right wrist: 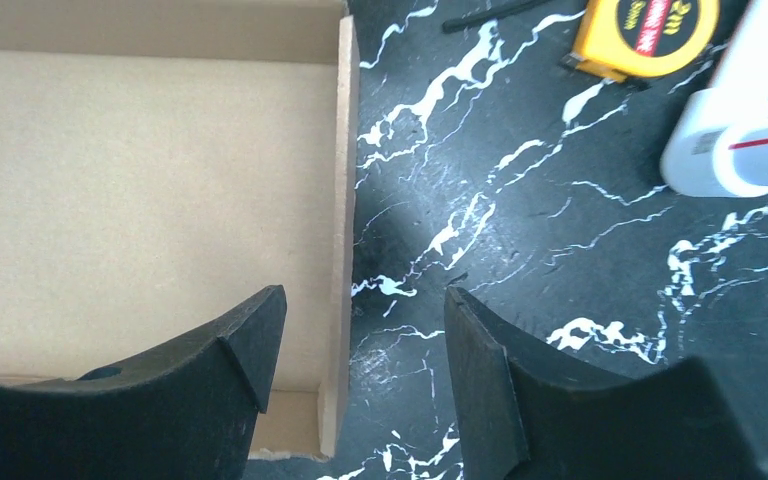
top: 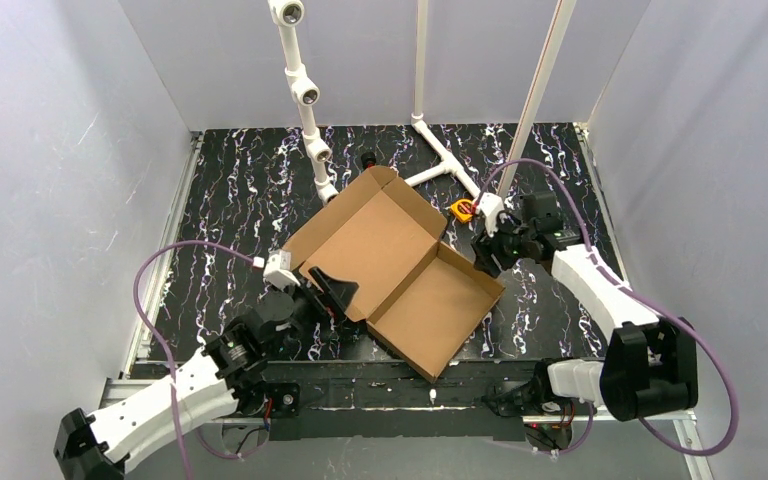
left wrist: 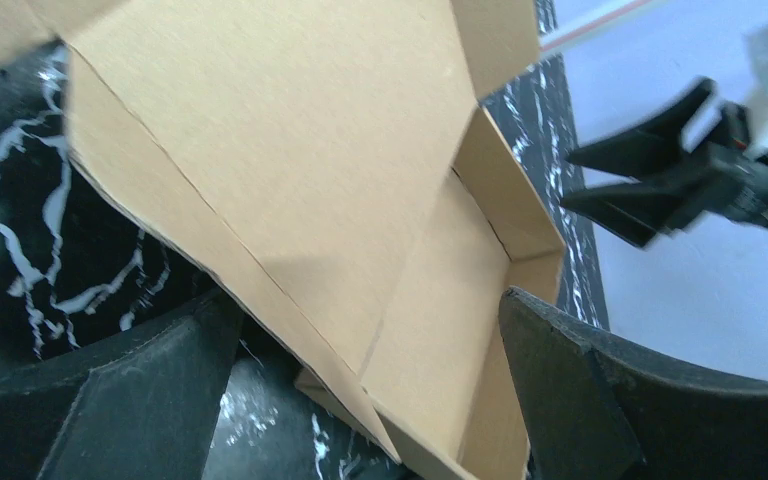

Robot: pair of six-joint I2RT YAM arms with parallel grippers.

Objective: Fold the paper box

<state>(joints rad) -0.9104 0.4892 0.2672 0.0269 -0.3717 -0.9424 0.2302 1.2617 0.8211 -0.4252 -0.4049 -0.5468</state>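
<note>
The paper box (top: 390, 262) is brown cardboard and lies open on the black marbled table, lid panel toward the far left and shallow tray toward the near right. My left gripper (top: 336, 290) is open at the box's near-left edge. In the left wrist view the box (left wrist: 300, 170) fills the gap between the fingers (left wrist: 150, 400), with its folded edge and corner between them. My right gripper (top: 487, 255) is open at the tray's right wall. In the right wrist view that wall (right wrist: 345, 200) stands between the fingers, one finger (right wrist: 230, 370) over the tray floor, the other over the table.
A yellow tape measure (top: 462, 210) lies just beyond the right gripper and shows in the right wrist view (right wrist: 650, 35). A white pipe frame (top: 310, 110) stands at the back, with a foot (right wrist: 730, 130) near the tape. White walls enclose the table.
</note>
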